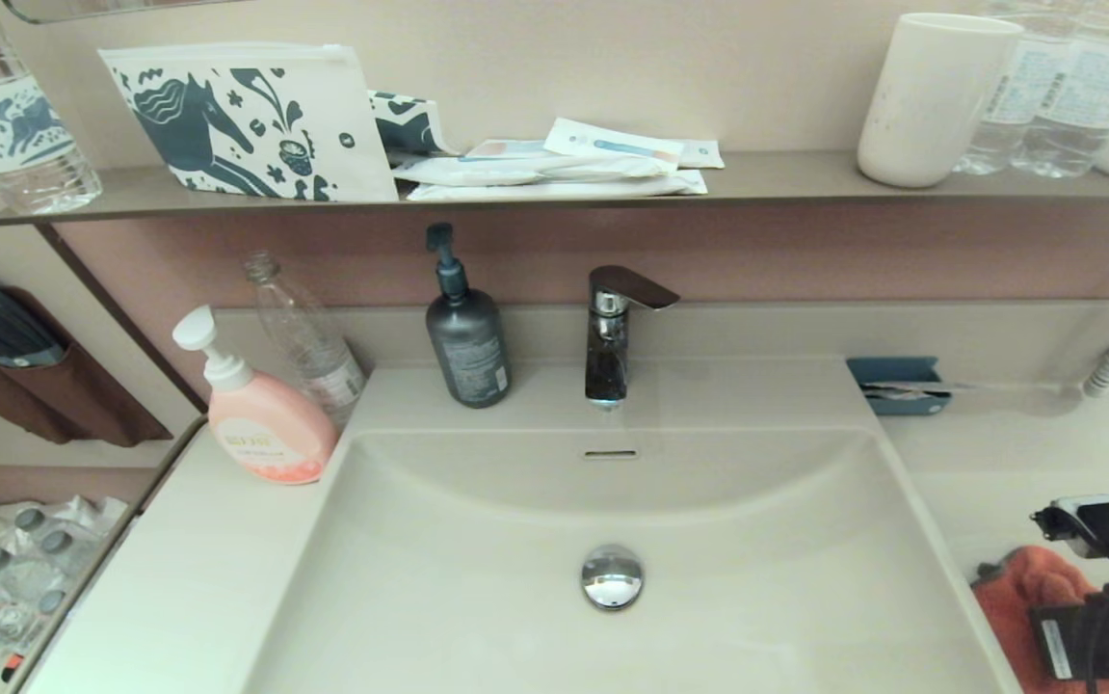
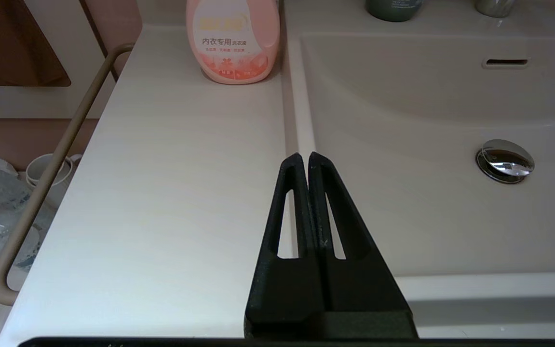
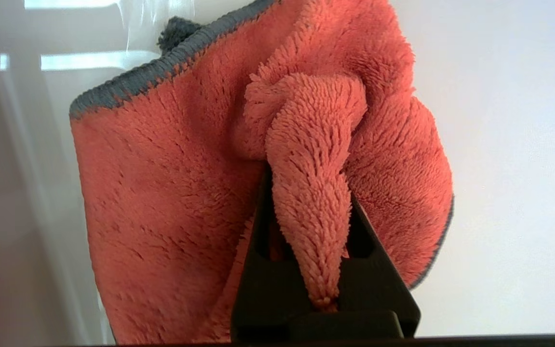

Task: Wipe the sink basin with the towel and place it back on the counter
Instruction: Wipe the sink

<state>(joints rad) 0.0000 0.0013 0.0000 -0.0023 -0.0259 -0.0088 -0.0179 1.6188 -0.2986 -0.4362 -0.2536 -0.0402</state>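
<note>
While the left gripper [image 2: 304, 161] hangs closed and empty, the right gripper [image 3: 306, 193] pinches the towel [image 3: 171, 202] right of the sink basin [image 1: 477, 540].

A brown-grey wall shelf [image 1: 785, 188] runs along the beige wall [image 1: 612, 67], above a dusty-pink backsplash panel [image 1: 805, 255]. At one side a curved beige rail [image 2: 50, 173] edges the vanity, with capped water bottles [image 1: 5, 578] stored low beyond it and dark brown wall pockets [image 1: 43, 386] above them.
</note>
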